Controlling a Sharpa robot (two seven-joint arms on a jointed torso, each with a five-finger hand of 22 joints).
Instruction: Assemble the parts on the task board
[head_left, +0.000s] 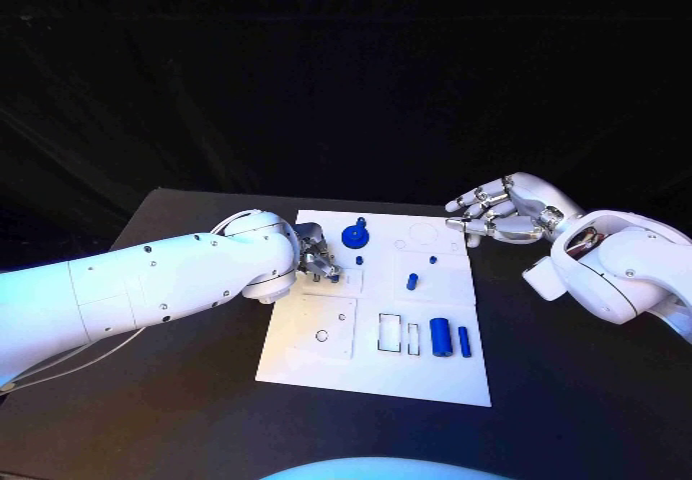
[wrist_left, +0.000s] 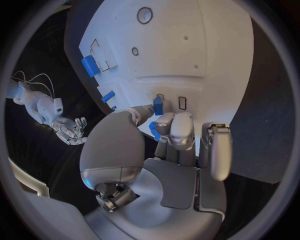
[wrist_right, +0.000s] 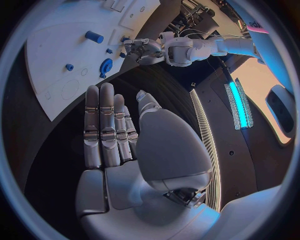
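Note:
The white task board (head_left: 368, 365) lies in the middle of the table. My left hand (head_left: 317, 256) is over its far left part and pinches a small blue part (wrist_left: 158, 106) between thumb and finger, right by two small rectangular slots (wrist_left: 182, 103). A round blue part (head_left: 355, 237) stands near the board's far edge, with a small blue peg (head_left: 413, 281) mid-board. A thick blue cylinder (head_left: 440, 336) and a thinner blue piece (head_left: 464, 340) lie at the near right. My right hand (head_left: 502, 212) hovers off the board's far right corner, fingers straight, holding nothing.
The black table (head_left: 173, 400) stretches out around the board on all sides. Empty outlined recesses (head_left: 392, 332) sit left of the blue cylinder, and a round hole (head_left: 323, 336) marks the board's near left plate.

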